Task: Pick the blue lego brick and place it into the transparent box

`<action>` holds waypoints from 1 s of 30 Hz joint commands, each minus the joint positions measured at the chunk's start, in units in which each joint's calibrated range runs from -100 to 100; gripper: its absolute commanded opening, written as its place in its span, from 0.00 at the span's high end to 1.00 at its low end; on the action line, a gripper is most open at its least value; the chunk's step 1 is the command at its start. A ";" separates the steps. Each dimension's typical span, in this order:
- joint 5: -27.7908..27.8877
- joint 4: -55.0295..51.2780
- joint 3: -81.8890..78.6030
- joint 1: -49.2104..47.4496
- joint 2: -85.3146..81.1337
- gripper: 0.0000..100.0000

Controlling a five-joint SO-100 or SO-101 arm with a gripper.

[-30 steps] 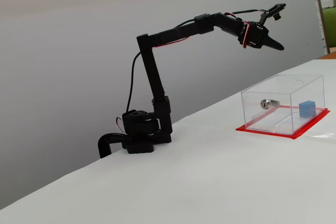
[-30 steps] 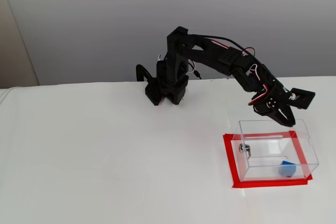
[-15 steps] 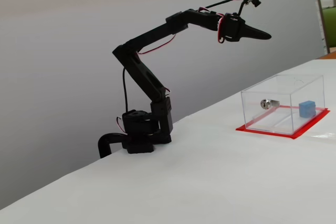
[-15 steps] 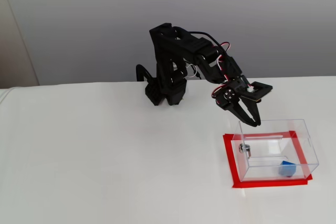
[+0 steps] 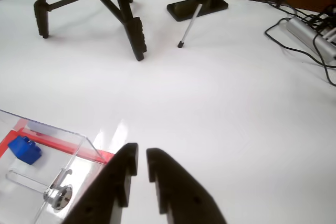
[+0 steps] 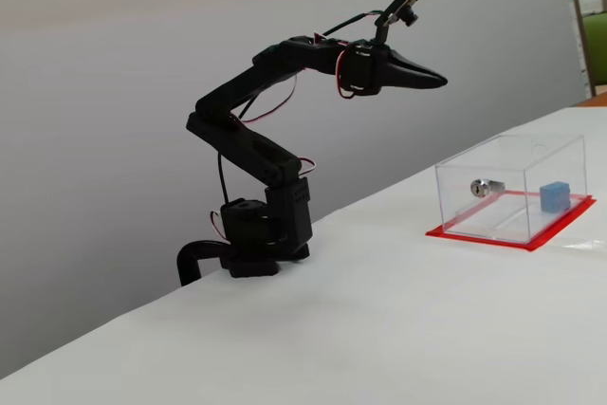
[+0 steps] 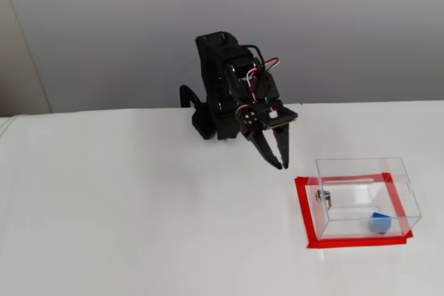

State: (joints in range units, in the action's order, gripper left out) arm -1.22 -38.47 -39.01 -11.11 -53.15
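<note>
Plainly, the blue lego brick lies inside the transparent box already, at about eight o'clock in the wrist view, with the silver lock nearer the camera at roughly seven o'clock. The gripper juts up from six o'clock, empty, its two fingers nearly together with only a thin slit between them, and it hangs over bare white table just beside the box's red base sheet. My judgement is that the placing is done and the step in hand is the retreat: it would go best with the arm folding toward its base on a high path, the fingers kept clear of the box's near wall so nothing nudges it off the sheet. Beyond the gripper, toward eleven and twelve o'clock, the wrist view alone shows black tripod legs, a flat stand foot and, at two o'clock, cables with a power strip; neither fixed view shows these. The side-on fixed view gives what the wrist camera cannot, namely the height of the gripper well above the table and the brick resting on the box floor at three o'clock. The higher fixed view shows the gripper pointing down, near the box at four o'clock but apart from it.
</note>
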 commanded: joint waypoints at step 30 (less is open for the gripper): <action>-0.08 0.70 -42.63 19.80 -33.70 0.99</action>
State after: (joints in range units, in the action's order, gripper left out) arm -1.17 -38.30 -78.55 9.08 -84.69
